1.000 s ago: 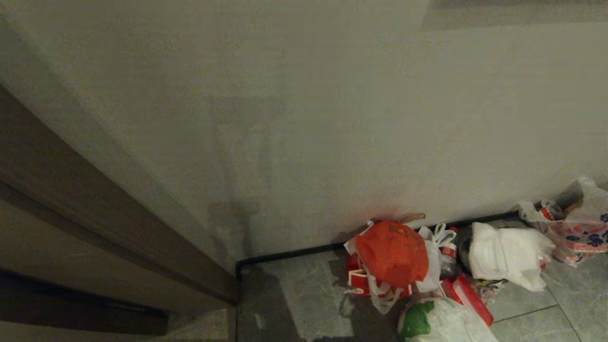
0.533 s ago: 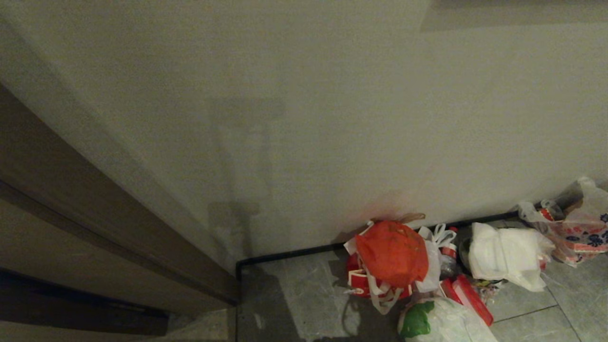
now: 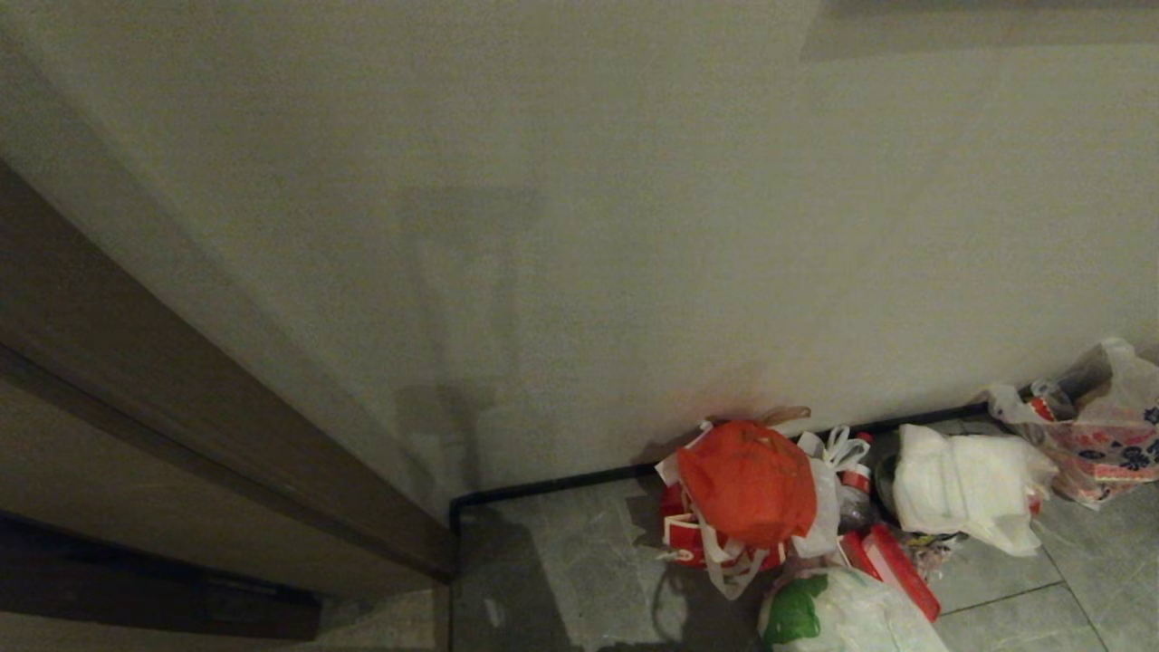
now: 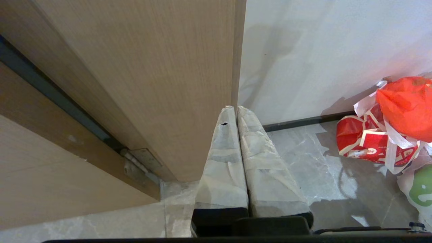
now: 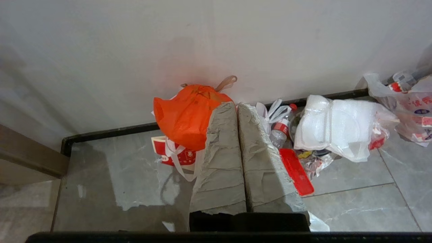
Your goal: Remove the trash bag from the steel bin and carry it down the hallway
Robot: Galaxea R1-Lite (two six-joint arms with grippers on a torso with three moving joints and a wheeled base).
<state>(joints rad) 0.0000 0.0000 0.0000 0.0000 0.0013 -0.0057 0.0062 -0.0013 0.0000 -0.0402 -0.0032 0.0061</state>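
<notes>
The trash bag (image 3: 833, 616), thin white plastic with a green print, lies on the hallway's grey tile floor (image 3: 561, 561) at the near edge of a rubbish pile by the wall. Its green patch also shows in the left wrist view, where the trash bag (image 4: 420, 189) is cut off by the edge. The steel bin is out of view. My right gripper (image 5: 236, 106) is shut and empty, hanging above the floor in front of the pile. My left gripper (image 4: 235, 109) is shut and empty too, near the corner of the door frame. Neither arm shows in the head view.
An orange bag (image 3: 747, 484) sits on a red-and-white paper bag (image 4: 364, 143) against the dark baseboard (image 3: 552, 484). A white bag of foam boxes (image 3: 964, 484), a red lid (image 3: 892, 566) and a bag with red-and-blue print (image 3: 1100, 444) lie to the right. A brown door frame (image 3: 181, 435) stands left.
</notes>
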